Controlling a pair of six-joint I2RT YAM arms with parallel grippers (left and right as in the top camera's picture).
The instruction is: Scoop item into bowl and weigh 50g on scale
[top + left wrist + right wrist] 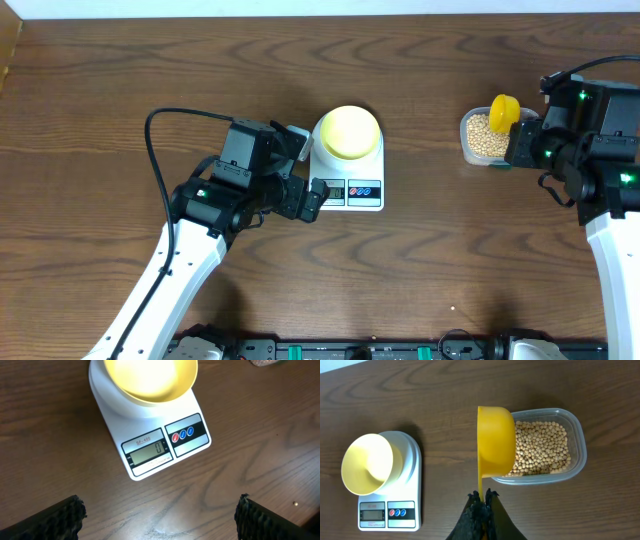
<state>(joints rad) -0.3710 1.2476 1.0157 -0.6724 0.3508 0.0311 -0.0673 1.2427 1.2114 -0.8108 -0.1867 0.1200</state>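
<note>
- The desk (90,90) is dark brown wood with wavy lines in it, and a pale strip shows past its far edge.
- A flat white scale (372,195) lies about in the middle of the desk.
- Its little grey screen (146,452) shows a zero. Beside the screen are three round buttons (182,435), one red and two blue.
- The screen and buttons are on the end of the scale that faces the near edge of the desk.
- A small round yellow-green bowl (347,132) sits on the far part of the scale, the right way up. It is about as wide as the scale.
- The left gripper (160,519) hangs by the scale's near-left side. Its two black fingers (62,517) stand wide apart, with only bare desk between them.
- A clear plastic tub (466,150) stands toward the right side of the desk, well apart from the scale.
- The beans (542,447) are small, round and tan, and they lie in a heap in the tub.
- The right gripper (482,496) has its jaws squeezed tight on the thin handle of a bright yellow scoop (495,442).
- The scoop is held up over the tub, with its cup above the beans. I cannot tell just which part of the tub it is over.
- From the wrist camera I see the outside of the cup, so I cannot tell if any beans are in it.
</note>
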